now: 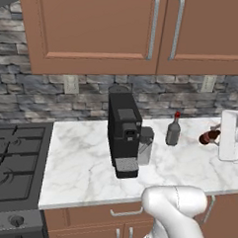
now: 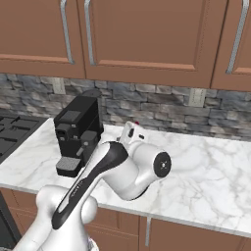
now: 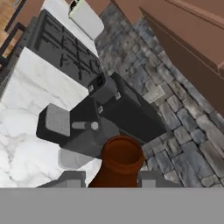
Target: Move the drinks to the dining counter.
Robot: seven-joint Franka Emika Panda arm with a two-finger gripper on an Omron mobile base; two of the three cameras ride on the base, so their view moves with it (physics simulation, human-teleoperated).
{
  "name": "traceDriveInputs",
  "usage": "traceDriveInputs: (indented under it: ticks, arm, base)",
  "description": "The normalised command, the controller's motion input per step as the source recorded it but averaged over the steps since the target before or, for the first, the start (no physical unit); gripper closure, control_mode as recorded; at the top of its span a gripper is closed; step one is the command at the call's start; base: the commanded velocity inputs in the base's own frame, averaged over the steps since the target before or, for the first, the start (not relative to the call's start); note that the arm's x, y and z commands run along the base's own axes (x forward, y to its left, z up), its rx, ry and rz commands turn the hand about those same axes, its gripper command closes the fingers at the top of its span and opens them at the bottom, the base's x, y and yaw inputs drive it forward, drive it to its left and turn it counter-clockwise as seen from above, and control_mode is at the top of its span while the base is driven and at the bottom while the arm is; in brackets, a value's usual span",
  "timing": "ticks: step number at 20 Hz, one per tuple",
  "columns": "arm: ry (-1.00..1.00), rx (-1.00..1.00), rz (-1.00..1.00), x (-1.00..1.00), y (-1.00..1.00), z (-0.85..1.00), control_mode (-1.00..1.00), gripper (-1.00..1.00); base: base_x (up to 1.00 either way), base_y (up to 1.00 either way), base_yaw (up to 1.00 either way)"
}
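**Q:** Item in hand, and handling advice?

**A:** Pincer (image 3: 110, 178) pinching slim dark-brown cola bottle (image 3: 121, 158), one fingertip on either side. Recommended: keep the grip firm, raise well clear of the marble surface (image 1: 84, 163), and swing wide of the black coffee machine (image 1: 123, 136) to the left before heading for the dining counter.

**Q:** Appearance and location?

**A:** Glossy brown, round-topped, tilted sideways over the right end of the surface. Farther left, just right of the coffee machine: squat grey bottle with red cap (image 1: 173, 130), upright, near the stone wall.
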Motion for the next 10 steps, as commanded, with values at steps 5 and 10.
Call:
traceDriveInputs:
  ticks: [5, 10]
  arm:
    - [0.0, 0.0, 0.0, 0.0, 0.0, 0.0, 1.0, 1.0]
    - [0.0, 0.0, 0.0, 0.0, 0.0, 0.0, 1.0, 1.0]
  base:
    - [-0.19, 0.0, 0.0]
    - [-0.97, -0.18, 0.0]
